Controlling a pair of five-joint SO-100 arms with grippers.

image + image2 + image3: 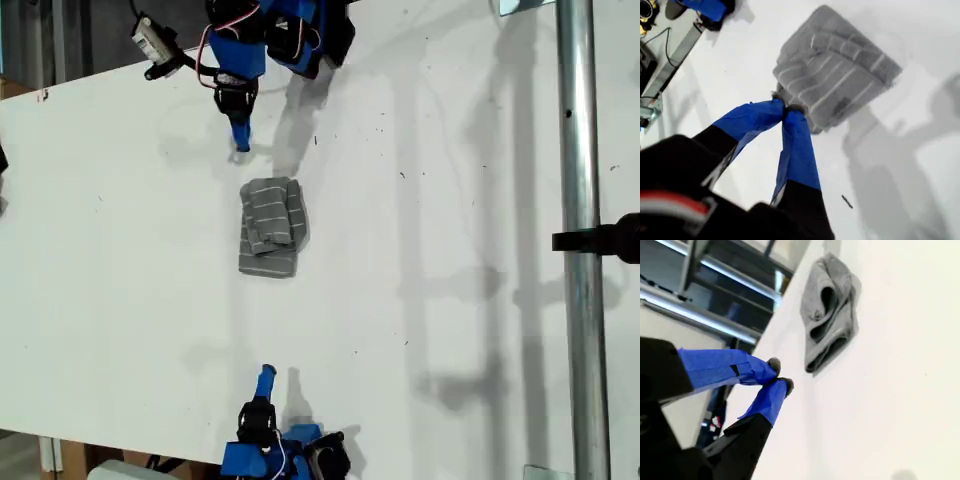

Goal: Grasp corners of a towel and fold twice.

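The grey striped towel [270, 228] lies folded into a small thick bundle in the middle of the white table [120, 250]. Its smaller top layer sits toward the exterior view's top. My first gripper [240, 143] reaches in from the exterior view's top. It is shut with nothing in it, a short way from the towel [832, 70]. In the first wrist view its tips [784, 107] meet just beside the bundle's near edge. My second gripper [265, 373] stands near the exterior view's bottom edge, shut and well apart from the towel [830, 310]. The second wrist view shows the towel's open folds. The towel's corners cannot be told apart in the bundle.
A vertical metal pole [580, 240] with a black clamp [610, 238] runs down the exterior view's right. A small white-and-black device [155, 42] sits at the table's top edge in the exterior view. Both arm bases stand at the table's edges.
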